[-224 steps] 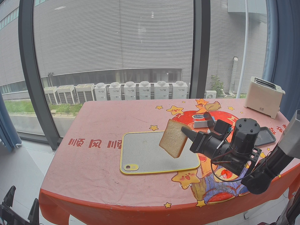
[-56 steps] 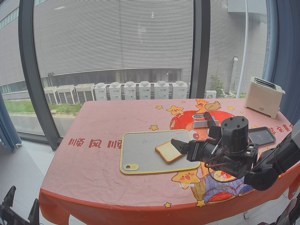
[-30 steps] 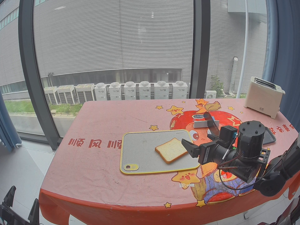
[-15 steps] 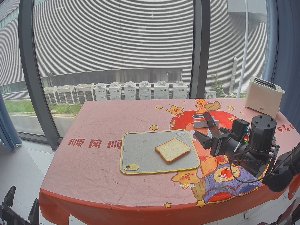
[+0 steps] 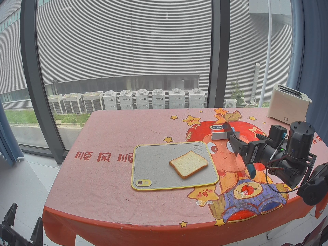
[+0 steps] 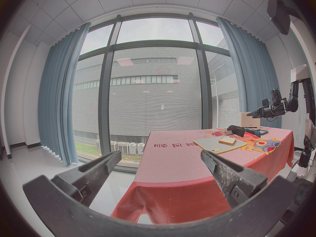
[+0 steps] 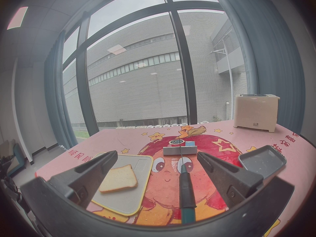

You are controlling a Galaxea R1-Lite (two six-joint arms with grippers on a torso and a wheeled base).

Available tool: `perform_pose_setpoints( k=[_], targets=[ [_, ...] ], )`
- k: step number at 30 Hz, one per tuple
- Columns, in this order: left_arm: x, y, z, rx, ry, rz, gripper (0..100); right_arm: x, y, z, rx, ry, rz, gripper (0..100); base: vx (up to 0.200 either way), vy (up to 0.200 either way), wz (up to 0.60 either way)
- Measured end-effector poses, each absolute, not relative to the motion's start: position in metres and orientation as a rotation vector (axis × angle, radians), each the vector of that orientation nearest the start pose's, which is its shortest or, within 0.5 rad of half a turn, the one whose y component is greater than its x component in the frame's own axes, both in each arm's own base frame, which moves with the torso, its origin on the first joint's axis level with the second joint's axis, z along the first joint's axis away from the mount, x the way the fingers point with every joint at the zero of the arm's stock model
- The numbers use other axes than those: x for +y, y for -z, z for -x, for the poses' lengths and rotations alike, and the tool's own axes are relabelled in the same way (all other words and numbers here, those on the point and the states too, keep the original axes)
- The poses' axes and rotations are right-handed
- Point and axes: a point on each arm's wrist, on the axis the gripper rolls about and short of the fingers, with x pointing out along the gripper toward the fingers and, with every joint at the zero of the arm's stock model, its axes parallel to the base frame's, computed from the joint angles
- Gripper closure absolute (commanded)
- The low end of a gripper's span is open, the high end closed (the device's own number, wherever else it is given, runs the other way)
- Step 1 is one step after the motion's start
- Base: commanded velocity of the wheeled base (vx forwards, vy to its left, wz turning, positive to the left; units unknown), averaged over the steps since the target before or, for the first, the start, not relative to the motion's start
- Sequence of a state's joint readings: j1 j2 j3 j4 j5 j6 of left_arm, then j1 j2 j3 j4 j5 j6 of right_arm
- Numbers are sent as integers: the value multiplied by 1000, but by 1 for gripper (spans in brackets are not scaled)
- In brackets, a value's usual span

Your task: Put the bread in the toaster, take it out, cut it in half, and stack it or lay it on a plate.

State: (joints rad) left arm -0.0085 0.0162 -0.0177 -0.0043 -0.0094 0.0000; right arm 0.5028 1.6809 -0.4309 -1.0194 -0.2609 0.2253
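Your right pincer (image 5: 233,140) hangs released above the table's right side. Its wrist is roughly level, and its fingers are spread wide and aimed toward the robot's left. Below the gap between them lies the knife (image 7: 186,188), teal handle toward the wrist, blade tip in its grey holder (image 7: 180,150). The bread (image 5: 188,163) lies flat on the cutting board (image 5: 153,168), beyond the fingertips and apart from them. The toaster (image 5: 288,106) stands behind the wrist, at the far corner. Your left pincer (image 6: 160,155) sits off the table's left end, facing it, also released and empty.
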Motion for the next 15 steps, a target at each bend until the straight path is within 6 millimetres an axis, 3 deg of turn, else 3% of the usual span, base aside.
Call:
perform_pose_setpoints(
  k=[15],
  targets=[
    [0, -81, 23, -5, 19, 0, 0, 105, -144, -227, 284, -163, -110, 0, 0, 0, 0]
  ],
)
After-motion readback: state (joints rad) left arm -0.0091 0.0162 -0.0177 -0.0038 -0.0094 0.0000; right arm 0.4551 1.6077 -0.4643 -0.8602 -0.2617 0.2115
